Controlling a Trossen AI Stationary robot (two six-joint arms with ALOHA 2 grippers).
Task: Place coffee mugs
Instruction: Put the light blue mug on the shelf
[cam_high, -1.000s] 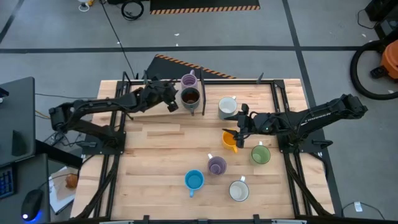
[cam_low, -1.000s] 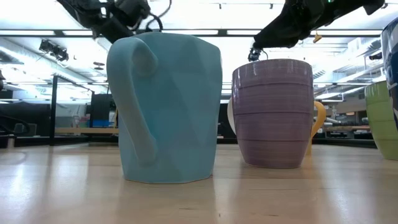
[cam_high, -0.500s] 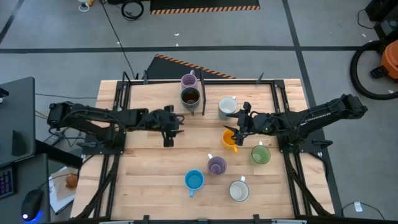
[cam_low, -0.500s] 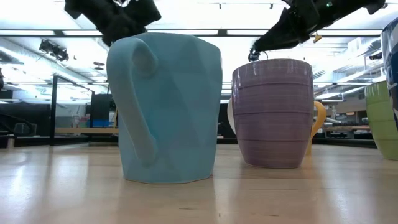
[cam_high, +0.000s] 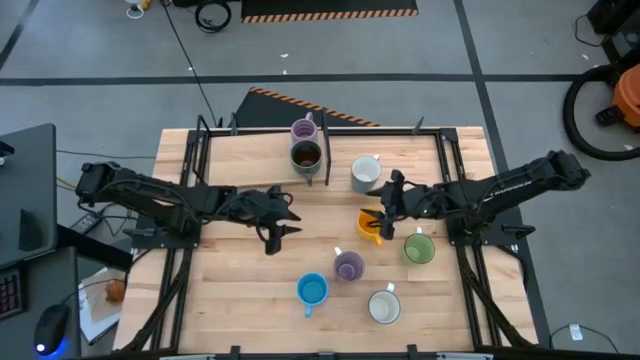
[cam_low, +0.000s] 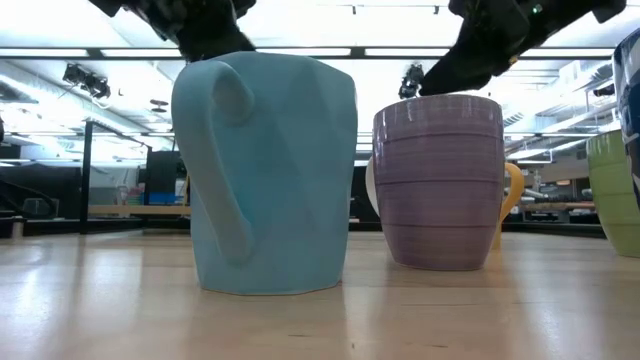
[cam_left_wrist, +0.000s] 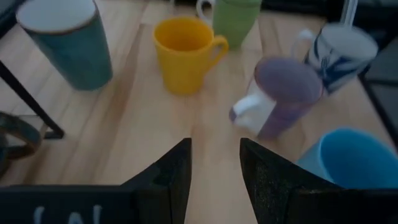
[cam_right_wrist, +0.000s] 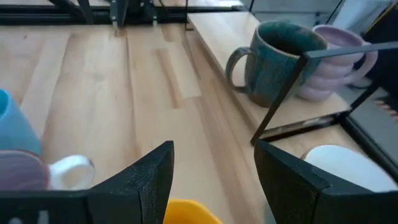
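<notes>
Several coffee mugs stand upright on the wooden table (cam_high: 230, 290): orange (cam_high: 370, 227), green (cam_high: 419, 248), lilac (cam_high: 349, 266), blue (cam_high: 312, 290), white (cam_high: 384, 306), and a white-lined one (cam_high: 366, 172). A second lilac mug (cam_high: 303, 131) and a dark mug (cam_high: 305, 156) stand on a raised board at the far edge. My left gripper (cam_high: 285, 217) hovers open and empty left of centre, pointing at the group (cam_left_wrist: 214, 162). My right gripper (cam_high: 385, 205) hangs open just above the orange mug's far rim (cam_right_wrist: 189, 213), apart from it.
A black wire frame (cam_right_wrist: 298, 87) edges the raised board (cam_right_wrist: 217, 37) with the dark mug (cam_right_wrist: 277, 53) and the lilac mug (cam_right_wrist: 339, 59). Black rails run along the table's sides (cam_high: 190, 200). Bare wood lies at the near left.
My left gripper has swung away from the dark mug on the far board, toward the table's near edge and centre, turning to point at the group of mugs. Its fingers stay equally apart and empty. The dark mug stays on the board.
</notes>
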